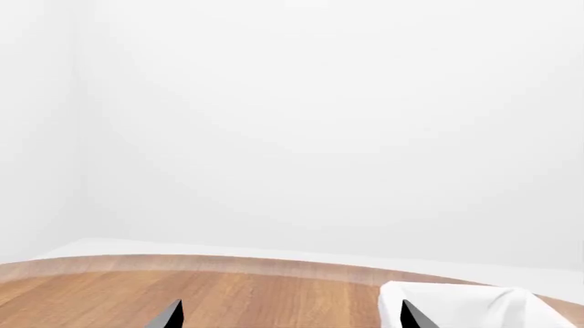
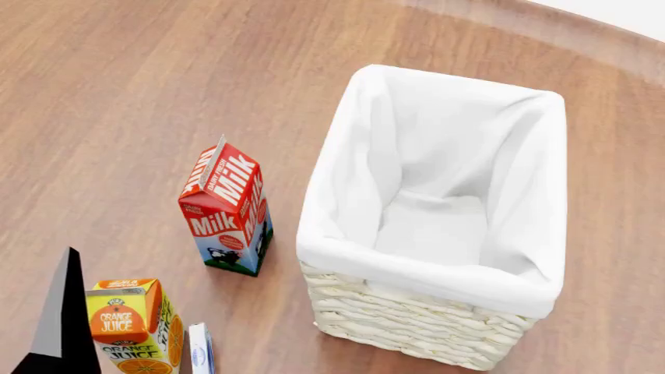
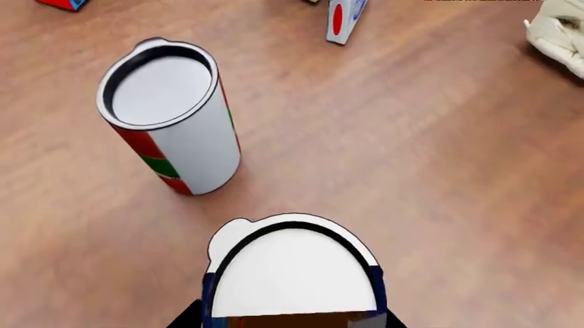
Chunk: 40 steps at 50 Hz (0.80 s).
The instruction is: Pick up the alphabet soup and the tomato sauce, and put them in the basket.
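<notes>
Right end effector (image 3: 287, 321) sits right over the alphabet soup (image 3: 292, 273), grip unclear. Tomato sauce (image 3: 174, 116) stands upright nearby on the worktop (image 3: 438, 171). Left end effector (image 1: 290, 316) gapes, holding nothing, well left of the basket (image 2: 437, 327).

- The left gripper (image 1: 290, 318) is hanging with its two dark fingertips (image 1: 168, 316) spread wide apart
- The right gripper (image 3: 292, 321) is showing only two dark finger (image 3: 187, 320) slivers, its closure unclear

Black, wedge-shaped fingertips (image 1: 169, 316) on the left pincer (image 1: 292, 318); in the head view, one tall dark pointed finger (image 2: 65, 319), grey-faced.
</notes>
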Available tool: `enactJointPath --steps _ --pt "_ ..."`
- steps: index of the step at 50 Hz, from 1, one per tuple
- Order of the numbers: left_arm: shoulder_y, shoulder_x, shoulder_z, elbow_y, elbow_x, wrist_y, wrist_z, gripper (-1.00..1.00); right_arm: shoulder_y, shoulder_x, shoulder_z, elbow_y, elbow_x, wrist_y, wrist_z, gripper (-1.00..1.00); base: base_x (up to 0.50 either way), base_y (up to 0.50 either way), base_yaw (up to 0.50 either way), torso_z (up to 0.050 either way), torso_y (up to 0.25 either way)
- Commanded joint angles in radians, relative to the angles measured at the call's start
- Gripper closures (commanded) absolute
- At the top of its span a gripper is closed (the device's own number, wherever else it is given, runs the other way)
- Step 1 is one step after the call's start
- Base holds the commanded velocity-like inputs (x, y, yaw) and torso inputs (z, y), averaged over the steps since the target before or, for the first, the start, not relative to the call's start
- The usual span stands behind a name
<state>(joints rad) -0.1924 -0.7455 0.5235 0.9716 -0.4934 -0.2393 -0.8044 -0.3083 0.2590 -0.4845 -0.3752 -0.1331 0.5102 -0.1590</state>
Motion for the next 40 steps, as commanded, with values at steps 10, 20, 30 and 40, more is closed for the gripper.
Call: enactJointPath --steps 10,20,30,40 --pt "-0.005 -0.002 0.008 0.0 -0.002 0.002 -0.004 -1.0 0.004 0.003 -0.009 0.01 0.008 -0.006 0.013 1.0 0.0 0.0 0.0 0.0 0.0" --pt "-0.006 -0.004 0.01 -0.004 -0.003 0.007 -0.005 -1.0 -0.002 0.012 -0.006 -0.025 0.009 0.005 0.019 1.0 0.0 0.0 0.0 0.0 0.0" --pt "-0.008 -0.006 0.011 -0.004 -0.004 0.008 -0.008 -1.0 -0.039 0.02 0.062 -0.079 0.06 -0.013 0.037 1.0 0.0 0.0 0.0 0.0 0.0" --pt "-0.011 -0.009 0.013 -0.003 -0.006 0.008 -0.01 -1.0 -0.105 0.031 0.16 -0.152 0.13 -0.046 0.063 1.0 0.0 0.0 0.0 0.0 0.0"
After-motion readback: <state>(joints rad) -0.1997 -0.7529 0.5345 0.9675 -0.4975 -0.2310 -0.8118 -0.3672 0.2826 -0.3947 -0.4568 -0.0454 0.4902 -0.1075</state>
